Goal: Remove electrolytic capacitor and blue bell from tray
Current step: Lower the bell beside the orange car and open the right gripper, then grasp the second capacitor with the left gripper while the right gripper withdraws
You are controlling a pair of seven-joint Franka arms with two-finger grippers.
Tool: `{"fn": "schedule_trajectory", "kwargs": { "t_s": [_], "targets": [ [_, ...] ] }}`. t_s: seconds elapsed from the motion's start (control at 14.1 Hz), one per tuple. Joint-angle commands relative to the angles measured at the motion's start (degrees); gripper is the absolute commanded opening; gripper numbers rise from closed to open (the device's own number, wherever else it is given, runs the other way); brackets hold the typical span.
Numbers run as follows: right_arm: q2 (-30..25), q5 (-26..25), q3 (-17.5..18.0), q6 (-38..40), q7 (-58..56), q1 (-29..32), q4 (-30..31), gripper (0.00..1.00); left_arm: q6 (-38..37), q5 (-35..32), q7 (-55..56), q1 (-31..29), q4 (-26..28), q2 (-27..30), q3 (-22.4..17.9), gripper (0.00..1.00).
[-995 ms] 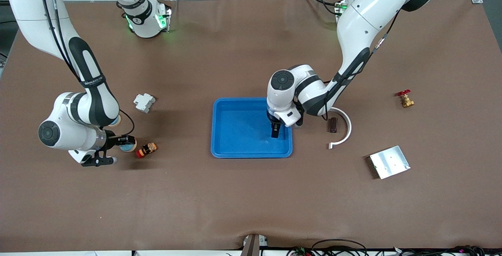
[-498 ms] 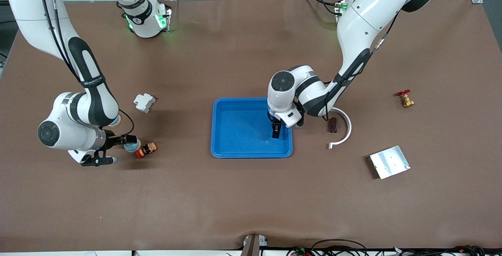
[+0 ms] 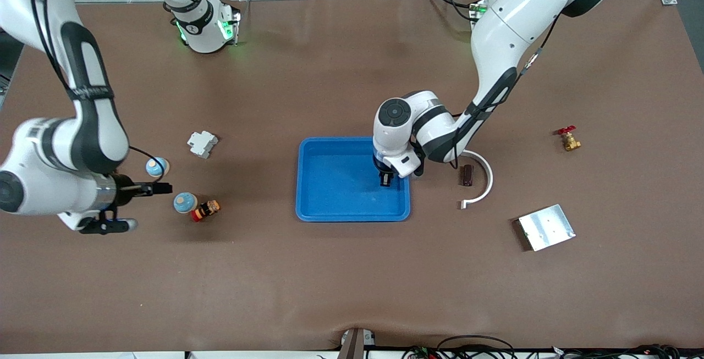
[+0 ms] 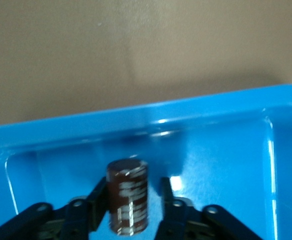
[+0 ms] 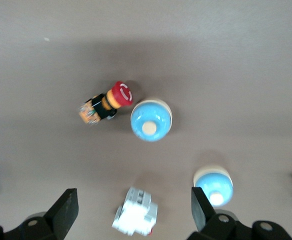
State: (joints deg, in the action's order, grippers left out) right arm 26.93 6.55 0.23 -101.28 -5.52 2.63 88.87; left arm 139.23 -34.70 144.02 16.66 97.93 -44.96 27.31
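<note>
Brown worktop carries the blue tray; inside it, near the corner toward the left arm's end, the left end effector is closing on the upright electrolytic capacitor, a grip suited to lifting it clear of the rim. Right end effector, fingers spread and empty, hangs beside two blue bells already on the worktop by the red-capped button.

2 blue bells, 1 tray, 2 capacitors (1 about to be gripped)
</note>
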Motion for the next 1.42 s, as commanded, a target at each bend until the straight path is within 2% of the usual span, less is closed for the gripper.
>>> {"fn": "schedule_trajectory", "kwargs": {
  "t_s": [0.0, 0.14, 0.36, 0.43, 0.5, 0.64, 0.78, 0.92, 1.21, 1.35],
  "targets": [
    [-7.9, -0.4, 0.1, 4.0, 1.2, 1.8, 1.6, 1.0, -0.5, -2.6, -0.9, 1.5, -0.8, -0.2, -0.5, 0.0],
    [-11.5, -1.5, -0.8, 7.1, 1.1, 1.8, 0.0, 1.0, -1.2, -2.8, -2.1, 1.7, -0.8, 0.6, -0.3, 0.0],
    [-12.5, -1.9, -1.4, 15.6, 0.9, 2.2, -8.7, 1.0, -1.2, -2.9, -3.6, 1.7, -1.9, 0.8, -0.1, 0.0],
    [-12.5, -2.7, -1.4, 17.8, 1.0, 2.2, -10.6, 1.0, -1.3, -2.7, -7.8, 1.5, -2.1, 1.4, 0.2, 0.0],
    [-12.8, -2.8, -1.4, 18.9, 1.1, 2.2, -11.3, 1.0, -2.1, -2.1, -12.3, 1.5, -2.1, 2.2, 0.6, 0.0],
    [-14.4, -3.3, -1.4, 19.4, 0.9, 2.1, -11.8, 1.0, -5.0, -1.9, -19.0, 0.7, -3.0, 2.6, 3.7, 0.0],
    [-14.5, -8.0, -0.8, 19.3, 1.3, 1.4, -13.3, 1.0, -9.4, -1.9, -23.3, 0.7, -6.1, 2.5, 4.6, 0.0],
    [-14.5, -8.8, -0.8, 19.4, 1.3, 1.0, -14.0, 1.0, -12.0, -0.8, -37.3, 0.1, -6.9, 3.0, 5.5, 0.0],
    [-15.5, -8.4, -0.8, 20.2, 1.9, 0.7, -13.5, 1.0, -15.0, 1.0, -57.8, -3.1, -9.0, 3.7, 5.7, 0.0],
    [-15.9, -8.2, -0.8, 21.4, 6.1, -0.6, -13.4, 1.0, -15.4, 3.0, -63.8, -4.2, -10.2, 3.7, 5.7, 0.0]
  ]
}}
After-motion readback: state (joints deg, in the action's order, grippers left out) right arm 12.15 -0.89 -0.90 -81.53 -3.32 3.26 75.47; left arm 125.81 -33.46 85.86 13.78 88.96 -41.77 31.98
